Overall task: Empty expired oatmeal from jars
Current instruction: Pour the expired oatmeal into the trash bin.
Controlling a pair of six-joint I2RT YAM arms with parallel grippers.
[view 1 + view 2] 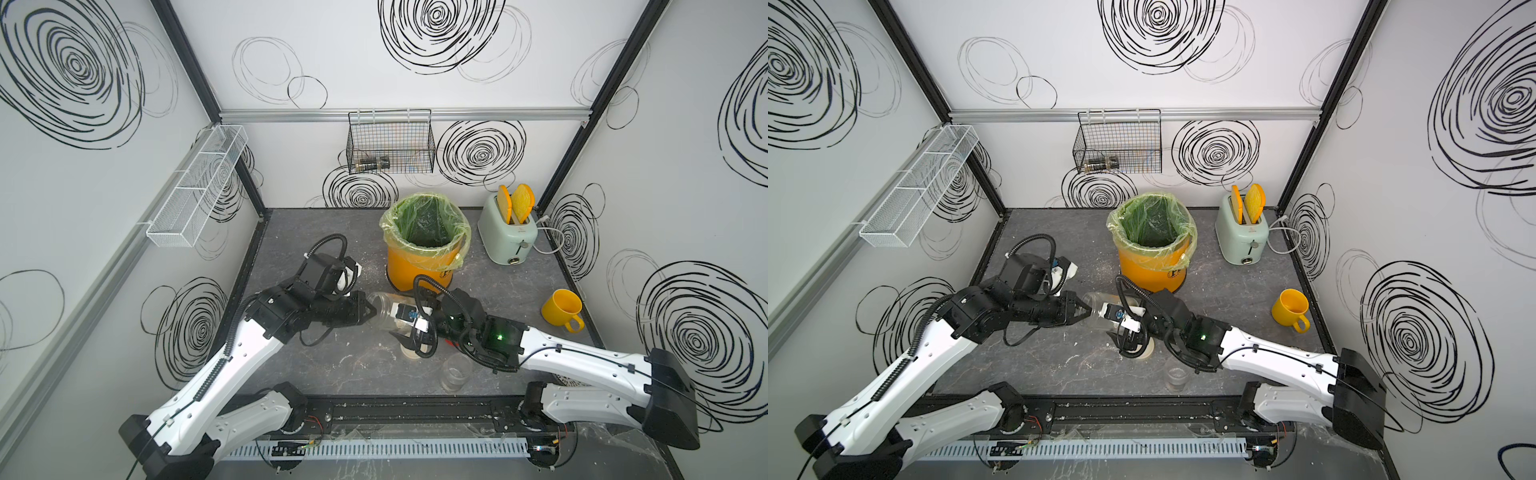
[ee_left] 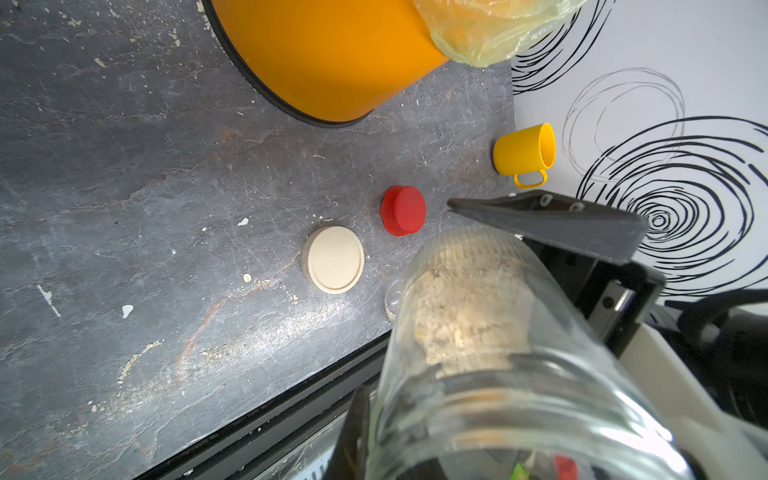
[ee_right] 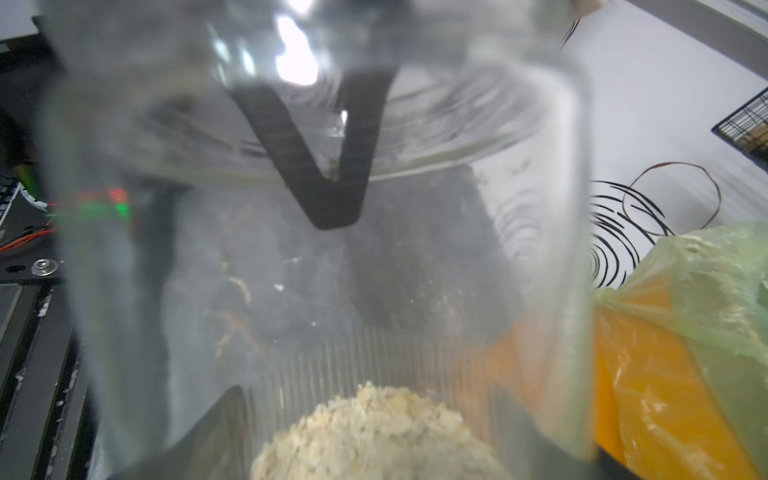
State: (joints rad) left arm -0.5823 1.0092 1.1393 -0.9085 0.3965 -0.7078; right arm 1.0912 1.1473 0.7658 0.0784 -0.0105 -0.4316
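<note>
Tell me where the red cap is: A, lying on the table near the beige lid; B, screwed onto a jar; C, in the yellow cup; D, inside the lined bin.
A: the left wrist view shows the red cap lying on the table, close to the beige lid but apart from it.

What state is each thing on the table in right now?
Held jar: lidless, on its side, oatmeal inside.
Left gripper: jaws shut on held jar's rim.
Right gripper: jaws around held jar's base; grip unclear.
Second jar: upright, capless, looks empty.
Beige lid: off, lying flat.
Red cap: off, lying loose.
Bin: open, lined.
Yellow cup: upright, empty.
Toaster: slices sticking up.
</note>
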